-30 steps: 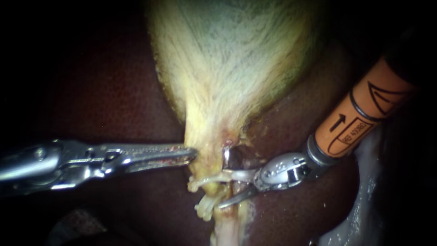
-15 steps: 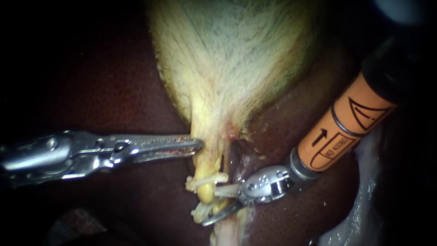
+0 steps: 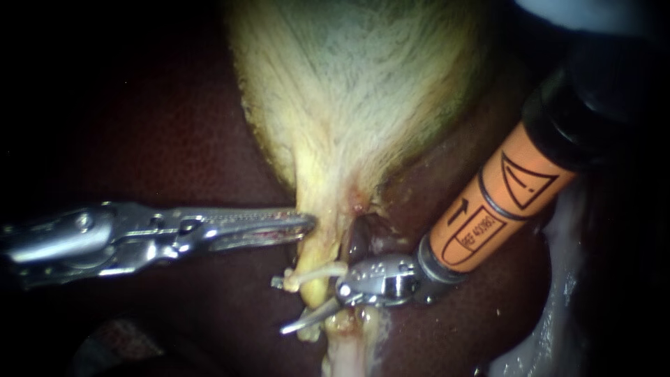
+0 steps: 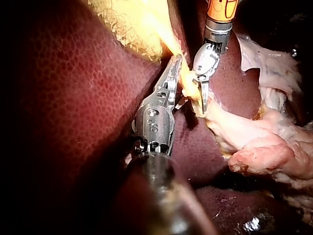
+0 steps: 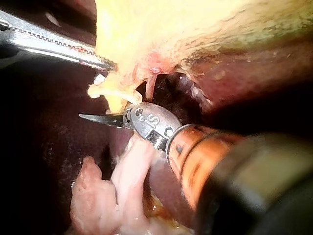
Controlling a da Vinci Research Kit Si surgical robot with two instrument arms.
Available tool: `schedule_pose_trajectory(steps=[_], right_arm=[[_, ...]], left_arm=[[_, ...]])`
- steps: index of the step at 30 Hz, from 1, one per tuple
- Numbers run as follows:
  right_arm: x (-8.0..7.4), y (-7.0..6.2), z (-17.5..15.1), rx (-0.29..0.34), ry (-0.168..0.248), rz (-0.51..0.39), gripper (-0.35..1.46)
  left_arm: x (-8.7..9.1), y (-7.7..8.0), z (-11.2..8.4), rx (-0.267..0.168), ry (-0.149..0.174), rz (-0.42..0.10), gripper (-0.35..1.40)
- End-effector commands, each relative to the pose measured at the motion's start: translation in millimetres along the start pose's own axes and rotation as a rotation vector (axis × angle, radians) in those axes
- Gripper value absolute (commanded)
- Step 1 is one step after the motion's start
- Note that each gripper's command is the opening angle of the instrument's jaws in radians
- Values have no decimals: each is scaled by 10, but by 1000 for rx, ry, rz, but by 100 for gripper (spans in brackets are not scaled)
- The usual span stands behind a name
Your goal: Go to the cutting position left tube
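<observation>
Right instrument (image 3: 301, 312), blades open, straddles the yellow tube (image 3: 314, 292) below its white clip (image 3: 315, 273).

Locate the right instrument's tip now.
Endoscope view, lower centre: the right instrument reaches the yellow tube just below the white clip, under the gallbladder.

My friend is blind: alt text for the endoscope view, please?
The right instrument, orange-collared, sits at the yellow tube under the gallbladder, below a white clip; the left instrument meets the gallbladder's neck from the opposite side.
</observation>
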Motion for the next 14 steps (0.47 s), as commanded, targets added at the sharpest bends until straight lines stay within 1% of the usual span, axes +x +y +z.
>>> schedule_pose_trajectory(steps=[1,10,14], right_arm=[[0,0,-1,1,-1,1,133],[-1,0,-2,1,-2,1,131],[-5,-1,-8,2,1,-1,131]], left_arm=[[0,0,0,0,0,0,-13],[0,0,1,0,0,0,-13],[0,0,1,0,0,0,-13]])
